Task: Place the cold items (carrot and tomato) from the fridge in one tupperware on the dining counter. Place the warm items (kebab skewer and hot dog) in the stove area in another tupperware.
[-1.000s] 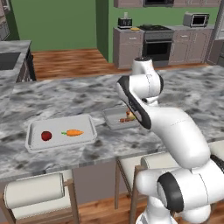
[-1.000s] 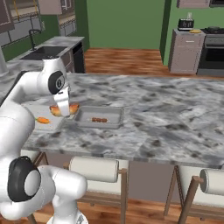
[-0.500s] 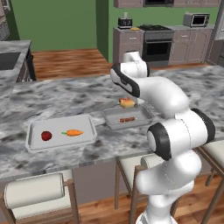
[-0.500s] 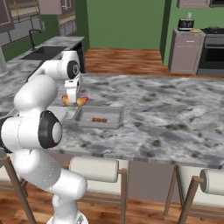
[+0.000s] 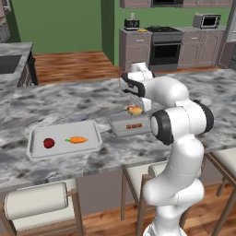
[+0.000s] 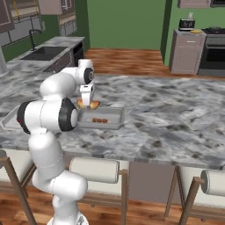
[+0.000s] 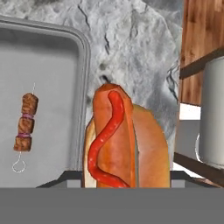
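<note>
My gripper (image 5: 136, 107) is shut on the hot dog (image 5: 135, 110), a bun with a red sauce line, and holds it just above the back edge of the smaller grey tupperware (image 5: 120, 121). The kebab skewer (image 5: 134, 126) lies inside that tupperware. In the hand view the hot dog (image 7: 117, 139) hangs over the tupperware's rim (image 7: 85, 65), partly over bare counter, with the kebab skewer (image 7: 26, 123) to its left. From the right base view the hot dog (image 6: 88, 103) hovers at the left end of the tupperware (image 6: 113, 115). A larger tupperware (image 5: 62, 125) holds the tomato (image 5: 49, 143) and carrot (image 5: 76, 139).
Both containers sit on the marble dining counter (image 5: 83, 99), near its front edge. Stools (image 5: 37, 200) stand below that edge. A sink (image 6: 44, 52) is at the far left, and the stove (image 5: 164, 44) stands against the back wall.
The arm has unfolded from a low bent pose to a raised one. The hot dog has stayed in the grip, drifting slightly over the smaller tupperware's back edge.
</note>
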### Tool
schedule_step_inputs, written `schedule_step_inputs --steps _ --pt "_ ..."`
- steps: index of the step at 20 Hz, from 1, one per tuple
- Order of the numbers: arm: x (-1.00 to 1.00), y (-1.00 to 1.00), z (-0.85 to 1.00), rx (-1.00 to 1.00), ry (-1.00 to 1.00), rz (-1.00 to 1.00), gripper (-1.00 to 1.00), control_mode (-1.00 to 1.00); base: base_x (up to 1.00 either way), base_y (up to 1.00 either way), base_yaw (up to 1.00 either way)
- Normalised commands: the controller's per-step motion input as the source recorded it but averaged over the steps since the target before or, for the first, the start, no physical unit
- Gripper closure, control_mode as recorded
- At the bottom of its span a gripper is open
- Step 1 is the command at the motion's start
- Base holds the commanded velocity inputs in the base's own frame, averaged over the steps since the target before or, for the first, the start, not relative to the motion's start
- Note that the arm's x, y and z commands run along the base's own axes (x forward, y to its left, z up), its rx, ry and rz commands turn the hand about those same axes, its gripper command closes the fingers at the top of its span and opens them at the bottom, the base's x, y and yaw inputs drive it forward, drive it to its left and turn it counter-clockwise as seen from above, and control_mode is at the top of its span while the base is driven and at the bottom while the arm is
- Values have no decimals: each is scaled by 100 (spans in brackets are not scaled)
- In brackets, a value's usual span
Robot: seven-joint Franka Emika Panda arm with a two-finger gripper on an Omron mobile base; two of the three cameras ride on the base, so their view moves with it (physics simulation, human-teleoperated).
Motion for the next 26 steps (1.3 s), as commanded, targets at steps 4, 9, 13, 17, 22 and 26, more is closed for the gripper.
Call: schedule_step_inputs --steps 4,9,13,17,22,26 --pt "38 -20 -62 0 -10 0 100 -100 0 0 0" --pt "41 -4 -47 0 -7 -1 100 -100 0 0 0" --pt "42 0 -41 0 0 -1 100 -100 0 0 0" --pt "31 0 -37 0 0 0 100 -100 0 0 0" --pt "27 0 -28 0 -1 0 100 -100 0 0 0" --pt "23 0 -26 0 0 0 100 -100 0 0 0"
